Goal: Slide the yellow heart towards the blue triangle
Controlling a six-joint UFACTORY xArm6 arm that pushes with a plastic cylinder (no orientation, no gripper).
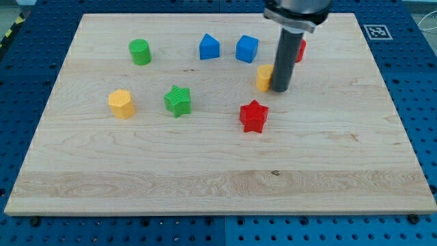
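Note:
The yellow heart (263,77) lies right of the board's middle, partly hidden by my rod. My tip (280,89) rests on the board against the heart's right side. The blue triangle (209,47) lies up and to the left of the heart, near the view's top. A blue cube (247,48) sits just right of the triangle, between it and the heart.
A red block (301,49) is partly hidden behind the rod at the top right. A red star (253,116) lies below the heart. A green star (177,101), a yellow hexagon (121,104) and a green cylinder (140,52) are on the left. The wooden board (218,178) has edges all round.

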